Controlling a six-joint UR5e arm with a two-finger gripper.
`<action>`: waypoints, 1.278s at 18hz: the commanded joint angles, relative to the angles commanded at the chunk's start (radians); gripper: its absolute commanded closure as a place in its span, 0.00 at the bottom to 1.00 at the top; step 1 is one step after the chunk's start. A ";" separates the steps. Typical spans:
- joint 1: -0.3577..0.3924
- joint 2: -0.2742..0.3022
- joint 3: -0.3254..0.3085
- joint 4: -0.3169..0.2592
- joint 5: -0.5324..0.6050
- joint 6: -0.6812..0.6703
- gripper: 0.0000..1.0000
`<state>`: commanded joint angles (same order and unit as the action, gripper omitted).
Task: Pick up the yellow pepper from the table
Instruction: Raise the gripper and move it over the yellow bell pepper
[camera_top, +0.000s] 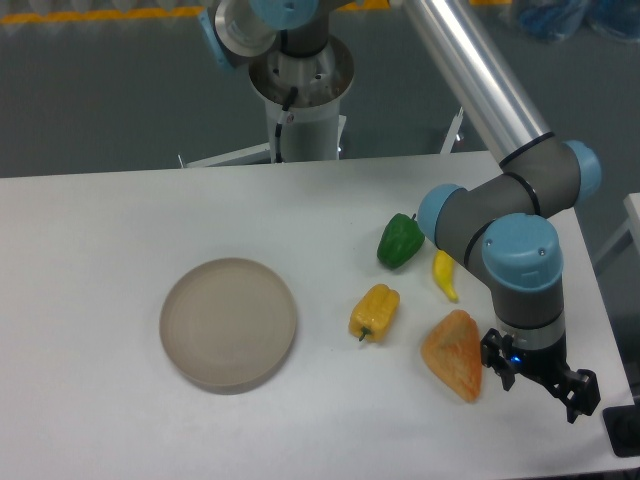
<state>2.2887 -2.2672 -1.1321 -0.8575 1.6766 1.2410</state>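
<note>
- Camera view, fixed and looking down from the front: we see the white table (120, 420) filling most of the frame, with the UR5e arm (500, 110) reaching in from the upper middle down to the lower right.
- We find the yellow pepper (375, 311) lying on its side on the table, a little right of centre, its short stem pointing toward the lower left. Nothing touches it.
- The gripper (541, 384) hangs at the lower right of the frame, near the table's right edge, well apart from the yellow pepper. Its dark fingers appear spread with nothing between them, so we read the jaws as apart.
- Between the gripper and the yellow pepper lies an orange wedge-shaped item (454, 355), just beside the gripper's left side in the picture; we cannot tell what food it is.
- A green bell pepper (400, 241) sits above and right of the yellow pepper, close to the arm's grey wrist joint.
- A small yellow banana-like piece (445, 276) lies just right of the green bell pepper, partly under the wrist.
- A round beige plate (228, 323) rests left of centre, apart from the yellow pepper.
- The robot's base pedestal (300, 90) stands beyond the table's far edge at top centre.
</note>
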 joint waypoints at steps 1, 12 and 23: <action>0.000 0.002 -0.009 0.003 -0.002 -0.002 0.00; 0.015 0.164 -0.158 -0.029 -0.017 -0.051 0.00; 0.080 0.459 -0.495 -0.193 -0.270 -0.228 0.00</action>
<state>2.3685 -1.8086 -1.6274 -1.0508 1.4070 1.0128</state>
